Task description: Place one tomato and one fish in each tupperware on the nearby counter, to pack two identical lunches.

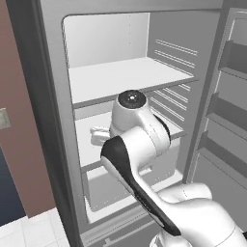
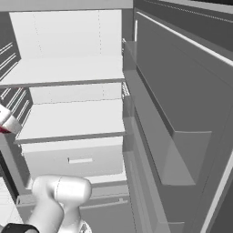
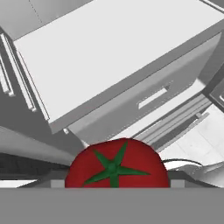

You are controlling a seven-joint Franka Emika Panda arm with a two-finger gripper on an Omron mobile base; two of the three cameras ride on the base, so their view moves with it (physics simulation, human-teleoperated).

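A glossy red tomato (image 3: 117, 164) with a green star-shaped stem sits low in the hand view, held between the fingertips of my gripper (image 3: 116, 183), which is shut on it. In the left base view my arm is in front of the open fridge, and the hand (image 1: 99, 136) hangs outside, in front of the middle shelf (image 1: 91, 144). At the left edge of the right base view, a sliver of the white hand (image 2: 6, 119) shows with a bit of the red tomato (image 2: 2, 129) under it. The fish, the tupperware and the counter are out of view.
The fridge interior has a bare upper shelf (image 1: 125, 77) and a drawer (image 2: 77, 159) with a slot handle below. The open fridge door (image 2: 177, 113) with its bins stands close on the right. Ribbed side walls (image 1: 169, 53) flank the shelves.
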